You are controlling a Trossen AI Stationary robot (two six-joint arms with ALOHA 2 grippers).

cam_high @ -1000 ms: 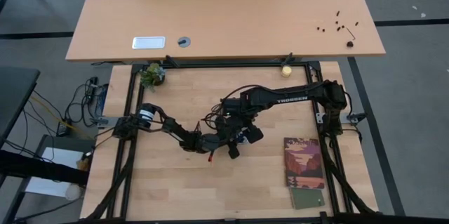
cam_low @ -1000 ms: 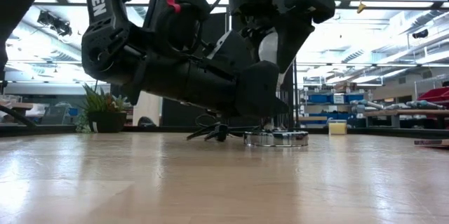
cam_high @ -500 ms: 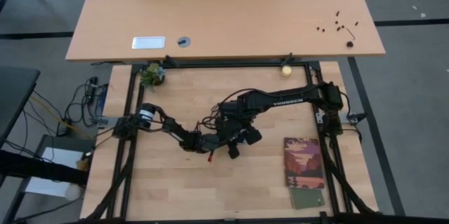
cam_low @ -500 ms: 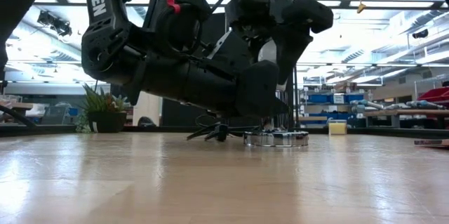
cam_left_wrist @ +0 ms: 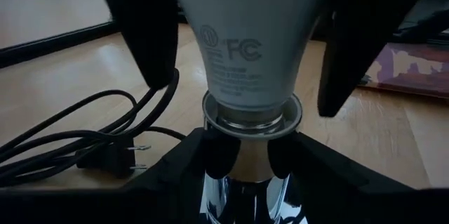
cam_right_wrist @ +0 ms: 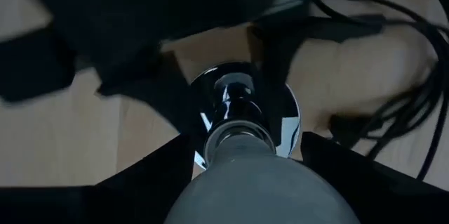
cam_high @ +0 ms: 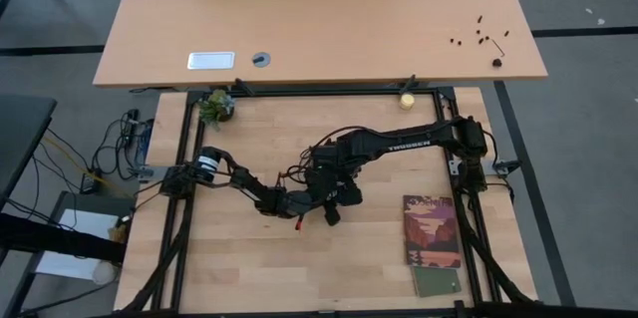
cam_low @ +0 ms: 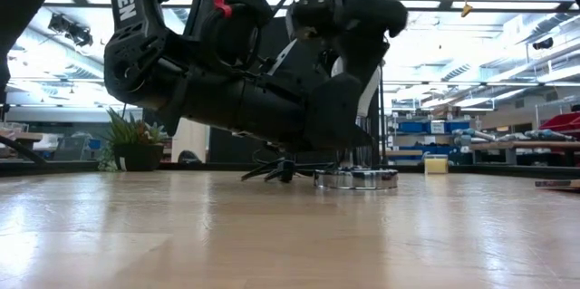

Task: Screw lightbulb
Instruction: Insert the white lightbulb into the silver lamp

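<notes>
White plastic of the bulb [cam_left_wrist: 245, 34] fills the space between the right gripper's [cam_right_wrist: 242, 182] two dark fingers [cam_left_wrist: 144, 31], which hold its wide body from either side. Its grey screw base sits in the neck of the chrome socket [cam_left_wrist: 242, 182], straight below those fingers, upright and in line.

Over the last second the right wrist has rotated about the bulb's axis: seen from above, the gripper block beside the bulb has swung in closer to the arm, and from table height the finger housing has turned. The bulb stays seated, so this reads as a turn of the screwing motion, with the thread probably engaging but not clearly home.

The left gripper [cam_high: 317, 201] lies low along the worktop [cam_high: 379, 258], its fingers [cam_left_wrist: 210, 157] set narrowly around the socket's stem just beneath the bulb's collar, bracing it. The left arm stretches nearly flat from its base; the right arm reaches across from the far side and bends down over the socket. A black cord and plug [cam_left_wrist: 112, 157] trail on the worktop beside the left fingers.
</notes>
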